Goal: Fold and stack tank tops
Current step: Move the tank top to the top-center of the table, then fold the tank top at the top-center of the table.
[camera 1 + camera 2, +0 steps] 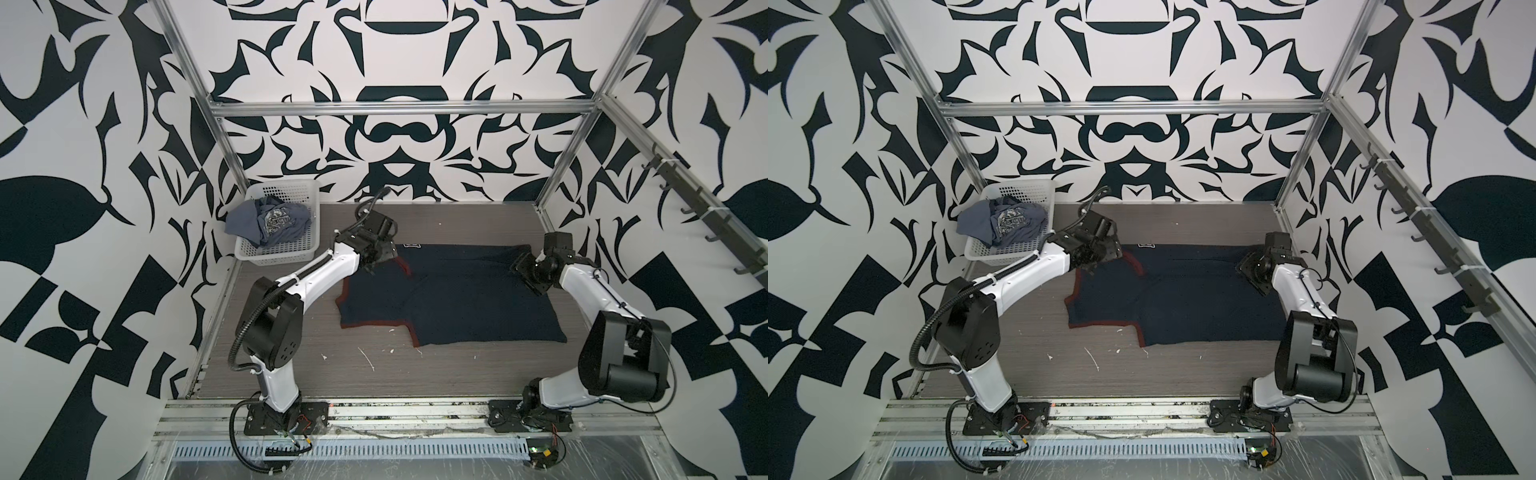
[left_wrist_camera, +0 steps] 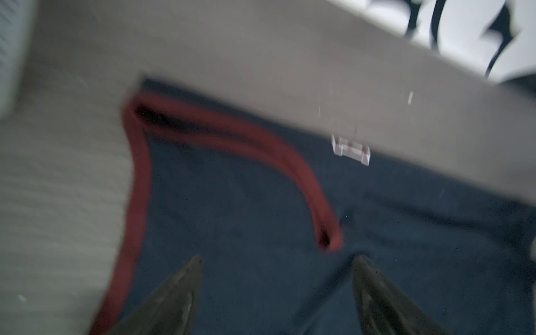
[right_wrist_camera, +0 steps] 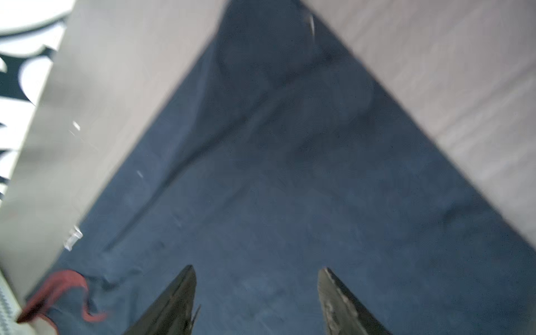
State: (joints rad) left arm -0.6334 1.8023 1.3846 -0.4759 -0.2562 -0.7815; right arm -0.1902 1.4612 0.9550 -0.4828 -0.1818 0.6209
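Black-and-white swirly walls all round, grey wood-grain bench [image 1: 374, 365] underneath. The navy tank top [image 1: 449, 303] lies mid-bench, strap end toward the bench's left edge and hem toward its right, and it looks like one long side is already lapped over the body. The left gripper [image 2: 277, 258] hangs just over the strap end by the maroon trim [image 2: 139, 188], jaws apart, nothing between them. The right gripper [image 3: 256, 268] is over the far hem corner, jaws apart and empty too. Both wrist views are blurry, so I can't tell if the tips touch the cloth. My take: for the next fold, pinch every layer at each end, not just the top one, lift both ends evenly, and keep the long edges lined up so the lap doesn't slide open. The loose strap loops could flop out, so tuck them in. The white perforated basket [image 1: 286, 251] sits at the far left corner, with the grey-blue tank top [image 1: 270, 222] crumpled inside and spilling over its rim.
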